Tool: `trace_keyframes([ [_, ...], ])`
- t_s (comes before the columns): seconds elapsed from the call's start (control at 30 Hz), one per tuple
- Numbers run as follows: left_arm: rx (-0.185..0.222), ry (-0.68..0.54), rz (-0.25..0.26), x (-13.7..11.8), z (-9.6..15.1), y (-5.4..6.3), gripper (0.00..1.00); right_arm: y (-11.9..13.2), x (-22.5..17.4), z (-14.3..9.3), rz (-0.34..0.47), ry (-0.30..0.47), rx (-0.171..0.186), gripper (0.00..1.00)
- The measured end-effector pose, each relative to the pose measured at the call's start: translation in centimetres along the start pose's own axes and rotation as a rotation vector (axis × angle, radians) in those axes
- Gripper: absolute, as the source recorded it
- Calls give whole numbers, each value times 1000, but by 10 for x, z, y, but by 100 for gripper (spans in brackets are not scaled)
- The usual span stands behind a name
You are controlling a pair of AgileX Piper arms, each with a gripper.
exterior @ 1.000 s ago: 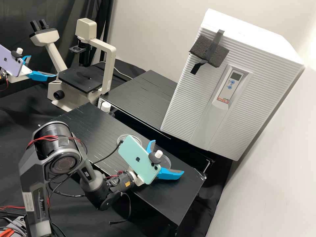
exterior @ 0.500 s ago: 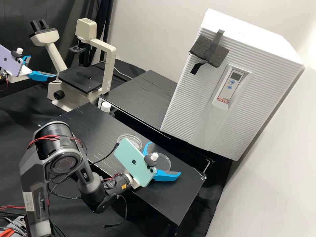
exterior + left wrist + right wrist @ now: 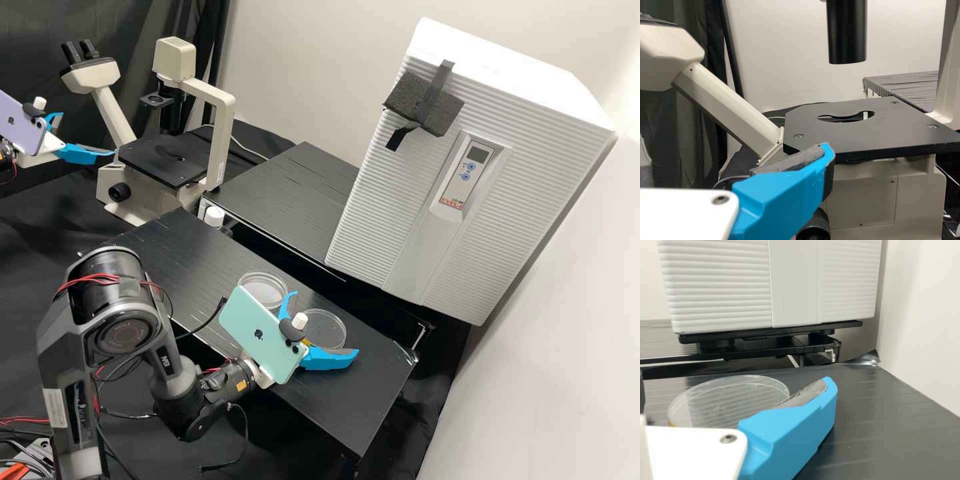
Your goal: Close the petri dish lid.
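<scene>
Jaws of the right gripper (image 3: 325, 323): spread wide apart; in the high view one blue finger stands between the two round clear pieces, the other on the nearer side of the plain clear one.

Plain clear piece (image 3: 327, 327): shallow, round and see-through, lying flat on the surface in the space in front of those jaws. In the right wrist view it sits just beyond one blue finger, which hides part of its rim; whether they touch cannot be told.

Pale-bottomed dish (image 3: 263, 291): also round and clear, flat on the surface near the plain piece, farther left in the high view. The two are side by side, neither on top of the other. Which is the lid cannot be said for sure.

Surface (image 3: 367, 407): black, shiny, with streaks along it.

Green phone (image 3: 260, 333): mounted tilted at the right arm's wrist.

Jaws of the left gripper (image 3: 87, 134): also spread, well away from the round pieces, at the high view's left edge.

Purple phone (image 3: 23, 123): mounted at the left arm's wrist.

Microscope (image 3: 225, 133): beige, with a flat black stage, near the left gripper.

White-capped bottle (image 3: 214, 217): by the surface's far edge, below the microscope in the high view.

White box (image 3: 380, 200): large, ribbed, behind the surface, with a dark foam block (image 3: 427, 103) taped on.
</scene>
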Motion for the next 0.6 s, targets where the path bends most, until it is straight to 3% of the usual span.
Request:
trace_keyframes([
  [0.1, 0, 0, 0, 0, 0, 0, 100, 0, -1, 1, -5, 1, -19, 100],
  [0.27, 0, 0, 0, 0, 0, 0, 100, -1, -2, 2, -10, -3, -82, 100],
  [0.5, 0, 0, 0, 0, 0, 0, 100, -2, -1, 2, 2, 17, -121, 100],
  [0.6, 0, 0, 0, 0, 0, 0, 100, -2, -1, 3, -1, 14, -121, 100],
])
